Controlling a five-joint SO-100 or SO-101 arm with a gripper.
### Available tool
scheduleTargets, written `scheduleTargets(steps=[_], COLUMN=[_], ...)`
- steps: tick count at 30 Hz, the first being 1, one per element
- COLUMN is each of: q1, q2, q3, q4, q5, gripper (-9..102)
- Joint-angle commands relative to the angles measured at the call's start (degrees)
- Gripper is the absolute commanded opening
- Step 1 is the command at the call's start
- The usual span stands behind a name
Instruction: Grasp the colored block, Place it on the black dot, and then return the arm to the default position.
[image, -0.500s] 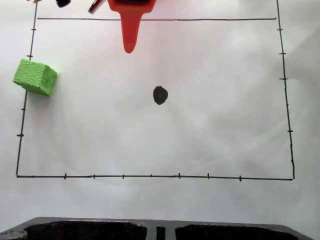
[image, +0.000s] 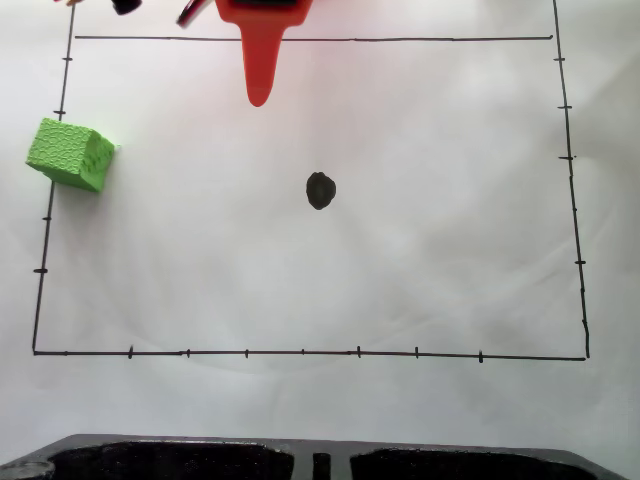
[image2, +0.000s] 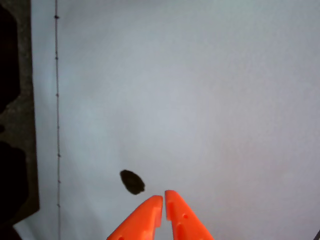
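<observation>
Green colored block (image: 69, 153) sat on the left border line, well apart from black dot (image: 320, 190); gripper (image2: 163, 198) pressed together, empty; block probably light, squashy foam, best pinched across opposite flat faces.

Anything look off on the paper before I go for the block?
One thing: the green block sits askew across the drawn left border line in the fixed view, turned relative to it. The black dot is bare, and the gripper is shut, holding nothing.
</observation>
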Motion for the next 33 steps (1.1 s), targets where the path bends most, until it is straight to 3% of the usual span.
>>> scheduleTargets(steps=[1, 13, 24, 33], q1=[0.5, 2.8, 11.2, 22.7], q2=[0.5, -0.5, -27.6, -39.8], q3=[-0.3, -0.8, -23.0, -32.8], q4=[-0.6, -0.3, 1.5, 2.9], q5=[-0.2, -1.0, 0.6, -11.6], gripper=[0, 0, 0, 0])
